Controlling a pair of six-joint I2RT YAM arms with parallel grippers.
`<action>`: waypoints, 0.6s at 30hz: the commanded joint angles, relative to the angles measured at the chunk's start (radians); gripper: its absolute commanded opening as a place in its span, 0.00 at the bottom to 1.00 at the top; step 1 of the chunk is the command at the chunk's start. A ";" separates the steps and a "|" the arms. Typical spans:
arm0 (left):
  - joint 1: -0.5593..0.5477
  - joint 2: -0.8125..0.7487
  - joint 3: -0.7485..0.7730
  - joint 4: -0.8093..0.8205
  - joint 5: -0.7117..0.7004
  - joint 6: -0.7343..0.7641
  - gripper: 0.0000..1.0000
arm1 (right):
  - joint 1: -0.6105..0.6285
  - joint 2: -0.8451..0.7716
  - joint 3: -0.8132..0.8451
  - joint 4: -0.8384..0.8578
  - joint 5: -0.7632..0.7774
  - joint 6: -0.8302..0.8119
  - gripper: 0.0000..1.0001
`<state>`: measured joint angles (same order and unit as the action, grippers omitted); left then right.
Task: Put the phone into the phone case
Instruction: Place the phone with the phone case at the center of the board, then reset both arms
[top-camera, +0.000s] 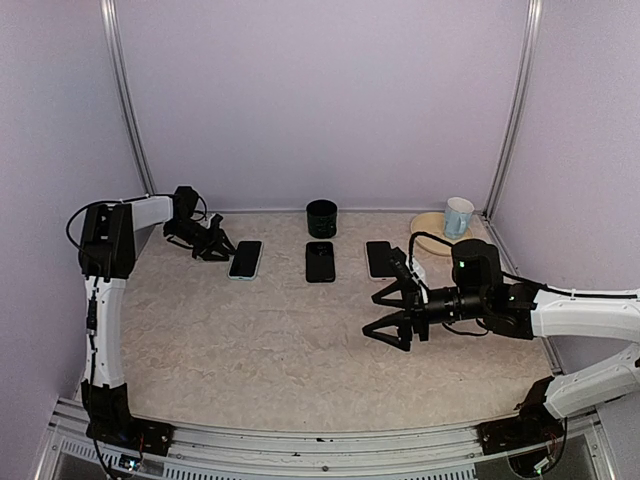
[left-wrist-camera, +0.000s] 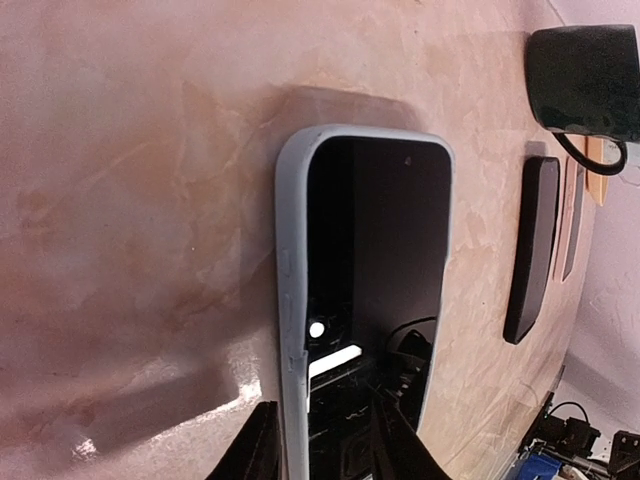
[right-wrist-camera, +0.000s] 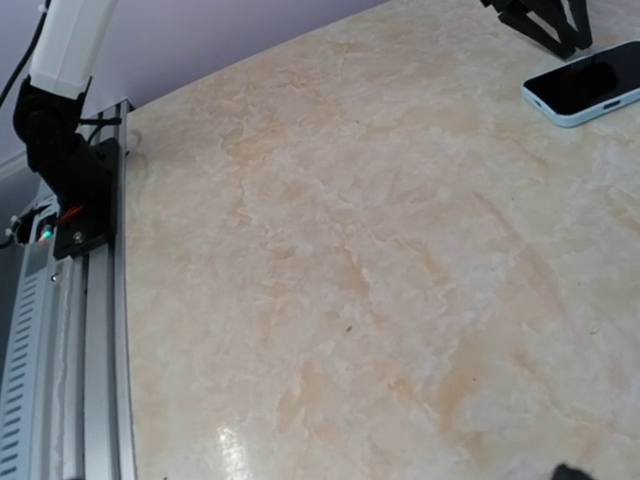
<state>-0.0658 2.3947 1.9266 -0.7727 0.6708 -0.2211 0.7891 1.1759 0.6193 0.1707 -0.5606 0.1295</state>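
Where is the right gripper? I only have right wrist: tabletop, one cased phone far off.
Observer: Right gripper is open, just on the arm-base side of the rightmost dark slab.
Operator: How many slabs?
Observer: Three in a row, counting your cased phone; the middle slab is black, in front of a black mug.
Operator: Is the cased one held?
Observer: Looks not. Left wrist shows the left gripper open at its end.

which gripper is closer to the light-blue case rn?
Left. The left gripper sits at the left edge of the light-blue case; the right gripper is far across the table.
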 joint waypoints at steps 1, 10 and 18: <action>0.006 -0.055 -0.022 0.010 -0.064 -0.006 0.32 | -0.005 -0.002 -0.006 0.029 0.006 0.010 1.00; 0.006 -0.240 -0.225 0.166 -0.102 -0.048 0.34 | -0.005 -0.027 0.013 -0.038 0.135 -0.019 1.00; -0.008 -0.591 -0.544 0.407 -0.071 -0.107 0.64 | -0.009 -0.105 0.031 -0.122 0.398 -0.055 1.00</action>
<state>-0.0662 1.9553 1.4834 -0.5312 0.5861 -0.2932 0.7887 1.1252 0.6239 0.1009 -0.3336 0.0998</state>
